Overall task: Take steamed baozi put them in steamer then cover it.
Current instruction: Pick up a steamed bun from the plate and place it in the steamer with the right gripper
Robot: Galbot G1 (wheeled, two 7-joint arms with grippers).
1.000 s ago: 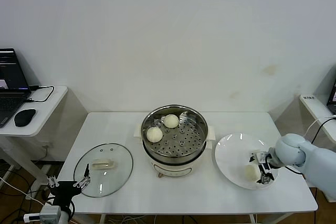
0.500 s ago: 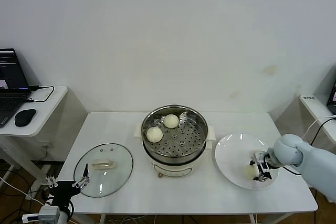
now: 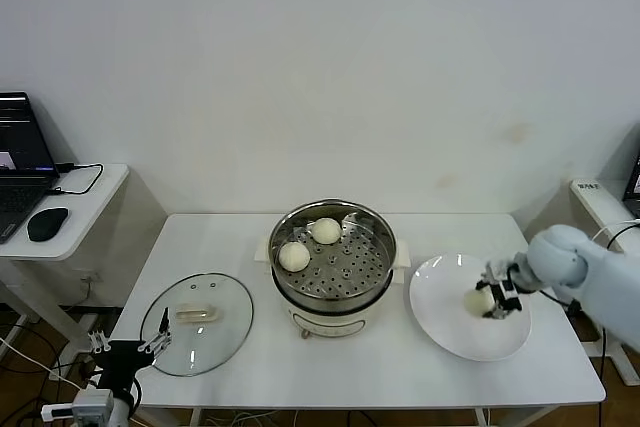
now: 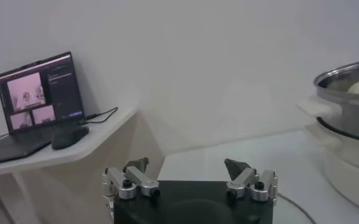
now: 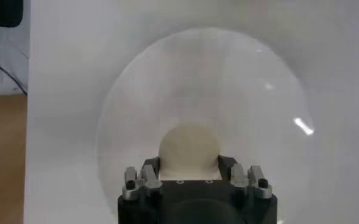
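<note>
Since a second ago the right hand (image 3: 490, 301) has closed on a baozi (image 3: 480, 300) and carried it from the near right part of the plate (image 3: 445, 322) to a spot over the plate's middle. Right hand clamped on that bun, fingers on either side; in the right wrist view the bun (image 5: 189, 150) sits between the fingers (image 5: 150, 176) with the white plate (image 5: 252, 91) below it. The bun is clear of the plate.

Steamer (image 3: 371, 297) stands at the middle of the bench (image 3: 330, 367), unchanged. Two buns lie on its perforated tray: one on the left side (image 3: 294, 257), one toward the far side (image 3: 326, 231), close but apart.

Cover (image 3: 210, 342) lies flat on the bench left of the steamer, handle up, not touching it.

Left hand (image 3: 128, 350) parked raised off the near left corner of the bench, fingers spread wide apart, holding nothing; position as before. Left wrist view shows its fingers (image 4: 133, 178) apart and the steamer's (image 4: 344, 91) side at the right.

Laptop (image 3: 22, 175) and mouse (image 3: 47, 223) on a side desk at far left.
</note>
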